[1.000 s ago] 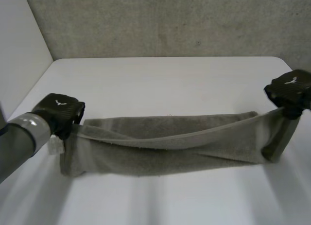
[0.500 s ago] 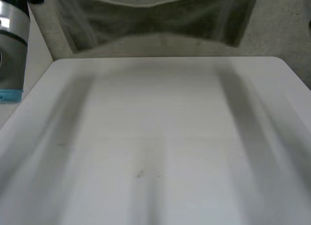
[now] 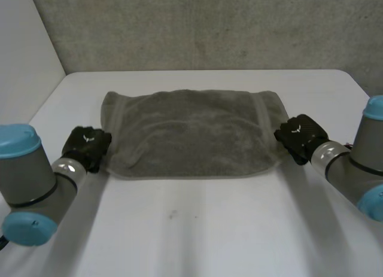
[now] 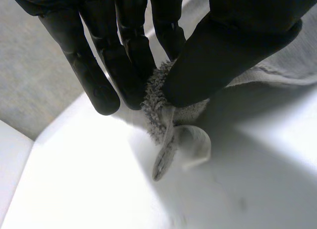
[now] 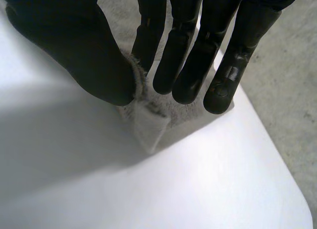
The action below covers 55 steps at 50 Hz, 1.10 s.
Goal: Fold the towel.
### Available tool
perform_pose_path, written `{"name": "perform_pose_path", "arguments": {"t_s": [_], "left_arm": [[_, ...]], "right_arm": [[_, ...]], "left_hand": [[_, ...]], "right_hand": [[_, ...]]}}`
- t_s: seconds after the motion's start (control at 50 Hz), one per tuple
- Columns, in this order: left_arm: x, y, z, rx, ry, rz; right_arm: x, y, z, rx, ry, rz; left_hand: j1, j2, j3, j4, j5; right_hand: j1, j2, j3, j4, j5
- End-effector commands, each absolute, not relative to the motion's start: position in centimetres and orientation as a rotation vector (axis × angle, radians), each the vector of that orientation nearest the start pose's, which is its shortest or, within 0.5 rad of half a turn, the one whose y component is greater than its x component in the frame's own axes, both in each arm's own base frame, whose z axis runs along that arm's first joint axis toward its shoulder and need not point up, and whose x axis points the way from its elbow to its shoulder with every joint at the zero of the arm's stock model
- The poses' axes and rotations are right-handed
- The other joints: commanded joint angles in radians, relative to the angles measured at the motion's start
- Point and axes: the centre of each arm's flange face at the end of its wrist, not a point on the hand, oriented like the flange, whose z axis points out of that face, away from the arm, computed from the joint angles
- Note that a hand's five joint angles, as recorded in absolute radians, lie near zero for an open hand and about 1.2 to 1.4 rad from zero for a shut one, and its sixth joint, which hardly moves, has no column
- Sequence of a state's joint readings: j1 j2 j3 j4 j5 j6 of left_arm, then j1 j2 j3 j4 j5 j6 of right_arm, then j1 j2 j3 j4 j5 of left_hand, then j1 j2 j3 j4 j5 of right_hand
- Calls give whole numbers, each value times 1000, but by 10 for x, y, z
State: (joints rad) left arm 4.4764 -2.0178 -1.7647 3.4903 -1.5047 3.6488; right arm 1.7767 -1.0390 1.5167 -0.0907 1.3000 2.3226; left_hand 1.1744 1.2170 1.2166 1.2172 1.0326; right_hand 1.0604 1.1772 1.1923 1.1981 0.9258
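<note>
Your left hand (image 3: 87, 146) pinches the towel's (image 3: 191, 133) near corner between thumb and fingers, and your right hand (image 3: 301, 136) pinches the other. Beyond both, the towel lies flat on the counter (image 3: 209, 229). You cannot tell its layers.

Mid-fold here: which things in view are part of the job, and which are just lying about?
In the job:
- grey-green terry towel, spread flat
- left hand, pinching a corner at the towel's left end
- right hand, pinching a corner at its right end

Just there:
- white table
- grey textured wall behind it
</note>
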Motion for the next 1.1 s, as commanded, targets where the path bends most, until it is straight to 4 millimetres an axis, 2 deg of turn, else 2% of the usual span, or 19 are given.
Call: {"name": "perform_pose_path", "arguments": {"t_s": [0.02, 0.06, 0.12, 0.14, 0.22, 0.3, 0.4, 0.44, 0.46, 0.52, 0.58, 0.62, 0.64, 0.68, 0.74, 0.8, 0.86, 0.9, 1.1], "left_arm": [[-198, -263, 155, 1059, 2250, -1623], [-193, -243, 171, 1079, 2304, -1548], [-190, -231, 181, 1090, 2333, -1508], [-187, -219, 190, 1105, 2361, -1461], [-181, -191, 216, 1140, 2415, -1381], [-180, -191, 229, 1118, 2378, -1431], [-180, -211, 237, 1060, 2300, -1547], [-184, -230, 220, 1062, 2298, -1552], [-184, -230, 220, 1062, 2298, -1552], [-197, -261, 202, 1072, 2265, -1599], [-200, -274, 195, 1071, 2262, -1608], [-208, -299, 181, 1064, 2243, -1636], [-208, -299, 181, 1064, 2243, -1636], [-216, -321, 169, 1062, 2217, -1668], [-220, -331, 163, 1060, 2201, -1688], [-226, -348, 155, 1053, 2159, -1737], [-231, -363, 149, 1037, 2108, -1793], [-234, -376, 145, 1017, 2057, -1839], [-244, -389, 130, 1033, 2030, -1868]], "right_arm": [[198, -301, 194, -1546, 2354, -1708], [187, -284, 211, -1554, 2427, -1566], [175, -266, 231, -1591, 2479, -1450], [175, -265, 231, -1591, 2479, -1449], [160, -242, 254, -1770, 2490, -1334], [153, -244, 265, -1824, 2479, -1366], [154, -263, 269, -1753, 2474, -1532], [160, -284, 252, -1689, 2466, -1591], [160, -285, 252, -1689, 2466, -1591], [181, -317, 228, -1650, 2417, -1695], [199, -334, 210, -1655, 2406, -1731], [207, -343, 202, -1654, 2407, -1759], [207, -343, 202, -1654, 2407, -1759], [218, -363, 187, -1632, 2395, -1849], [223, -374, 182, -1600, 2374, -1920], [238, -399, 166, -1534, 2284, -2113], [240, -405, 158, -1530, 2287, -2130], [244, -412, 143, -1536, 2316, -2123], [253, -428, 121, -1537, 2302, -2149]], "left_hand": [[222, 179, 180, 179, 189], [222, 179, 180, 179, 189], [222, 179, 180, 179, 189], [222, 179, 180, 179, 189], [222, 179, 180, 179, 189], [222, 179, 180, 179, 189], [222, 179, 180, 179, 189], [222, 179, 180, 179, 189], [222, 179, 180, 179, 189], [222, 179, 180, 179, 189], [222, 179, 180, 179, 189], [222, 179, 180, 179, 189], [222, 179, 180, 179, 189], [222, 179, 180, 179, 189], [222, 179, 180, 179, 189], [222, 179, 180, 179, 189], [222, 179, 180, 179, 189], [222, 179, 180, 179, 189], [222, 179, 180, 179, 189]], "right_hand": [[336, 219, 204, 198, 296], [336, 219, 204, 198, 296], [336, 219, 204, 198, 296], [336, 219, 204, 198, 296], [336, 219, 204, 198, 296], [336, 219, 204, 198, 296], [336, 219, 204, 198, 296], [336, 219, 204, 198, 296], [336, 219, 204, 198, 296], [336, 219, 204, 198, 296], [336, 219, 204, 198, 296], [336, 219, 204, 198, 296], [336, 219, 204, 198, 296], [336, 219, 204, 198, 296], [336, 219, 204, 198, 296], [336, 219, 204, 198, 296], [336, 219, 204, 198, 296], [336, 219, 204, 198, 296], [336, 219, 204, 198, 296]]}}
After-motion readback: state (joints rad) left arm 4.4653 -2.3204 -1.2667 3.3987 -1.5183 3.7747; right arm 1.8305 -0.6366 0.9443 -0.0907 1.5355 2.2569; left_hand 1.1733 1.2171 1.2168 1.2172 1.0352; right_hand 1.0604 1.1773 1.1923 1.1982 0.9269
